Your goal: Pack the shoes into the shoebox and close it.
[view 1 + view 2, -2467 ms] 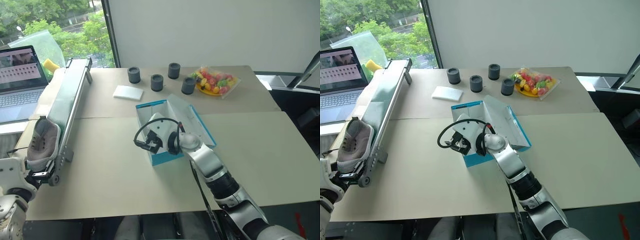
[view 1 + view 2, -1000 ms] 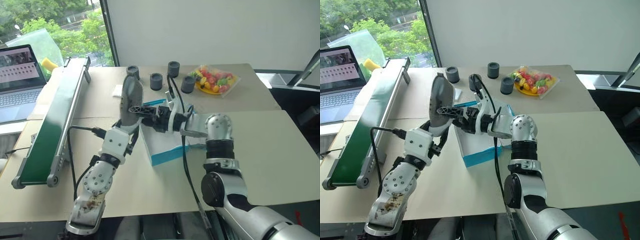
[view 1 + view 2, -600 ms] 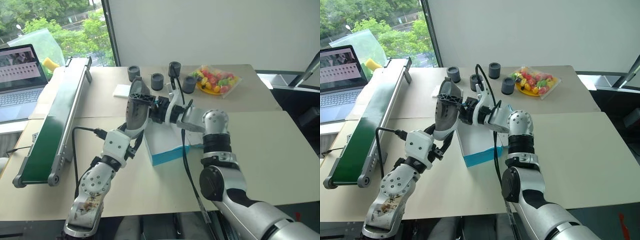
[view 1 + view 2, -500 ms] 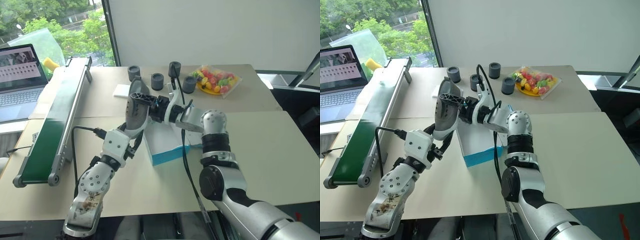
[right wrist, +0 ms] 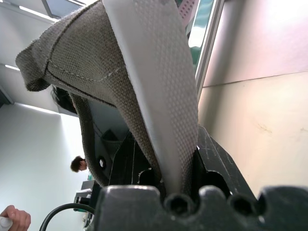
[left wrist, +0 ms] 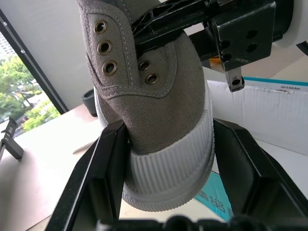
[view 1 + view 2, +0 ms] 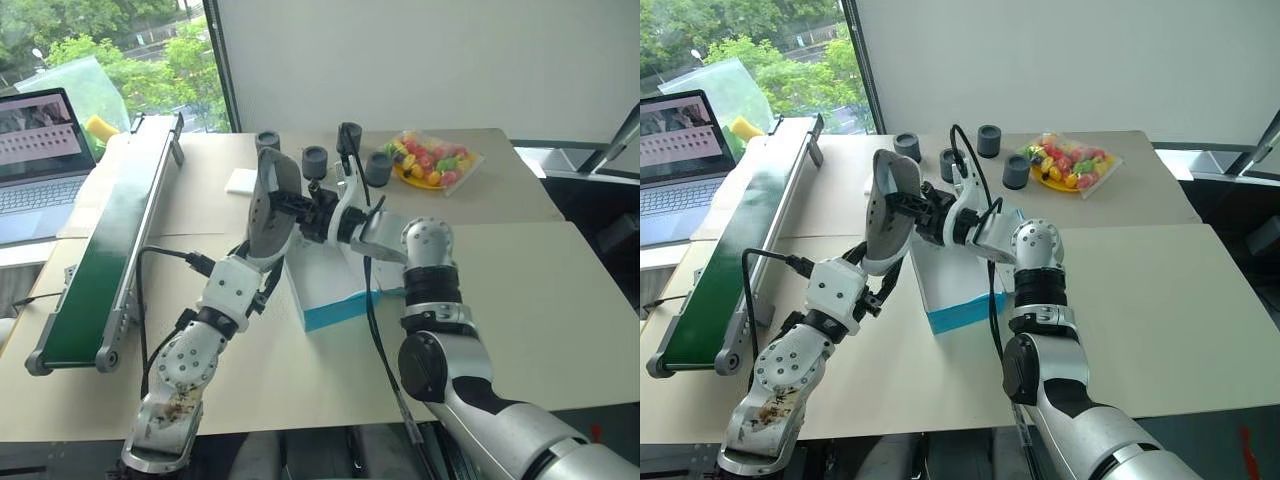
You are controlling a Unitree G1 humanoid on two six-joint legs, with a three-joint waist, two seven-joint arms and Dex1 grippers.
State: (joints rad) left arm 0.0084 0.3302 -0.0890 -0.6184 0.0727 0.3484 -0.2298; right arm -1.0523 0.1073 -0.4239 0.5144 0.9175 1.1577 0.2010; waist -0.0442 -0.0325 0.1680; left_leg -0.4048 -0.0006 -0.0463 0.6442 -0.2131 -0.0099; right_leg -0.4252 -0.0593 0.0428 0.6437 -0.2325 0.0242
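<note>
One grey shoe point(image 7: 268, 205) stands upright in the air above the near-left corner of the one open teal shoebox point(image 7: 335, 290), the right gripper point(image 7: 300, 210) now closed on its upper, the left gripper's point(image 6: 166, 163) fingers loosened beside its sole, with four dark cups point(image 7: 315, 160) behind.

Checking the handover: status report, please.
Left gripper open around shoe toe. Right gripper shut on shoe's collar. Shoebox open alongside; path looks clear.
</note>
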